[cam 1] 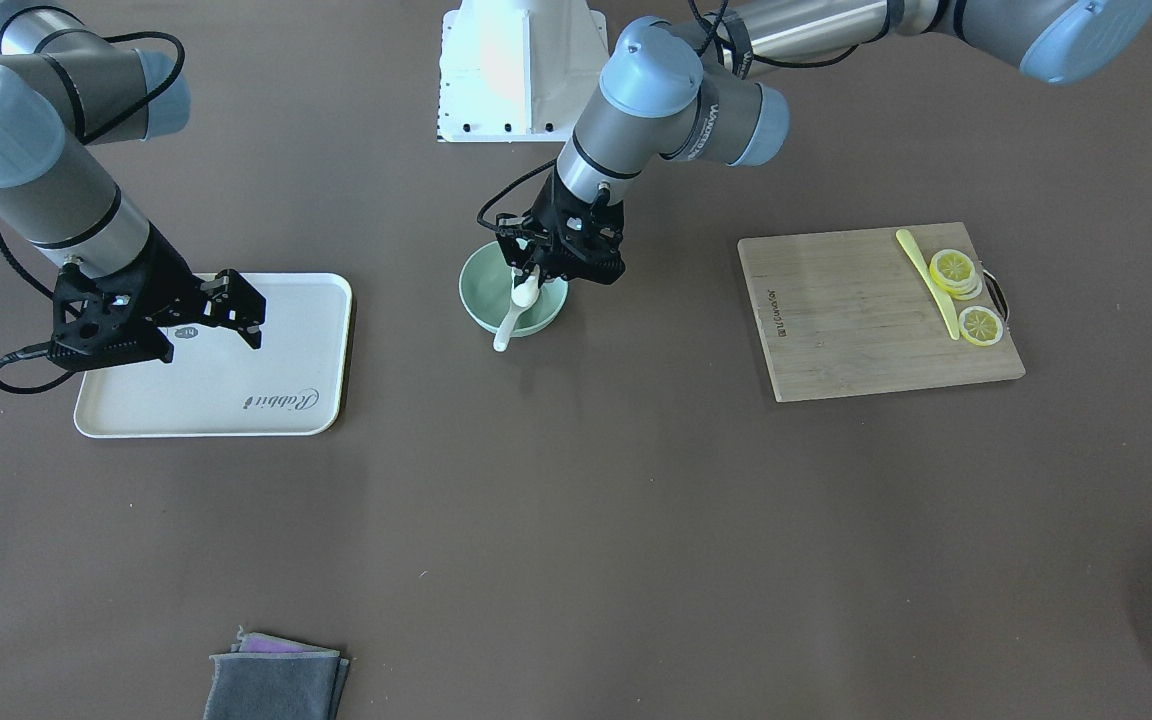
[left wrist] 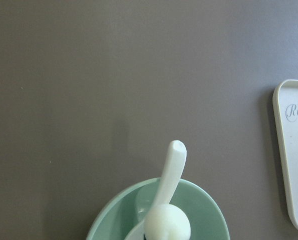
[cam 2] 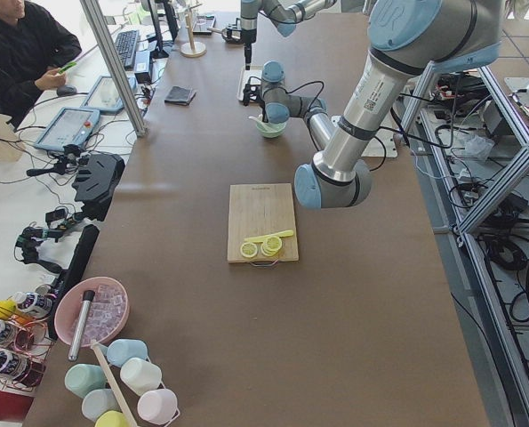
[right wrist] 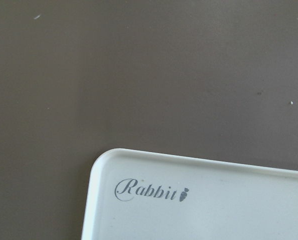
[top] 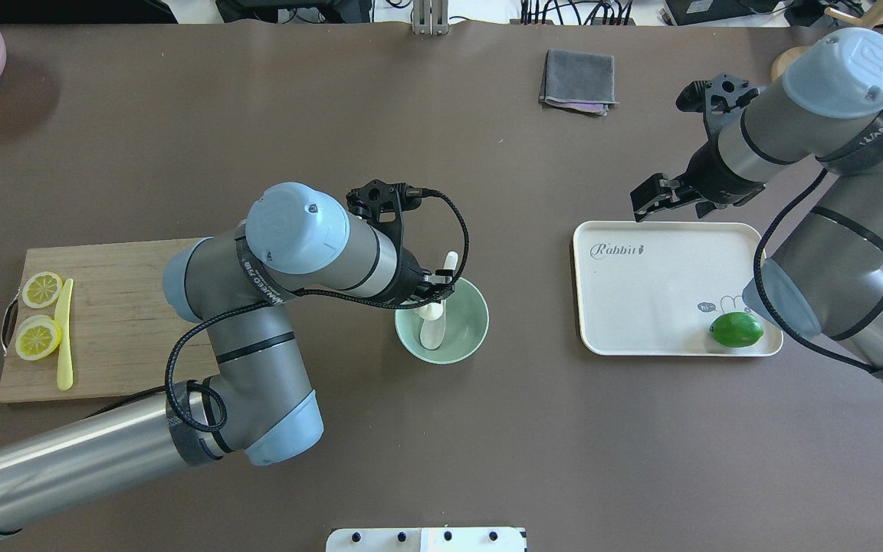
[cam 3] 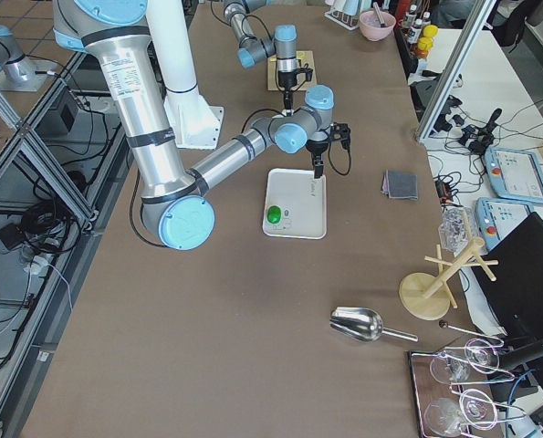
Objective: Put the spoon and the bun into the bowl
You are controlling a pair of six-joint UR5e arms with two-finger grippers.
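The pale mint-green bowl (cam 1: 481, 292) stands mid-table, also in the overhead view (top: 469, 322) and the left wrist view (left wrist: 113, 222). The cream-white spoon (cam 1: 505, 328) lies in it, its handle (top: 450, 264) sticking out over the far rim (left wrist: 173, 165). My left gripper (cam 1: 526, 279) points down over the bowl (top: 437, 300), shut on the small white bun (cam 1: 526, 294), which hangs just above the spoon's scoop (top: 432, 311) (left wrist: 167, 226). My right gripper (cam 1: 241, 312) is open and empty above the far edge of the cream tray (top: 652, 198).
The cream tray (cam 1: 266, 405) (top: 641, 307) (right wrist: 199, 210) holds a green lime (top: 736, 329). A wooden cutting board (cam 1: 856, 320) (top: 127, 307) carries lemon slices (cam 1: 954, 268) and a yellow knife (cam 1: 931, 285). A folded grey cloth (cam 1: 276, 682) (top: 578, 79) lies at the far edge.
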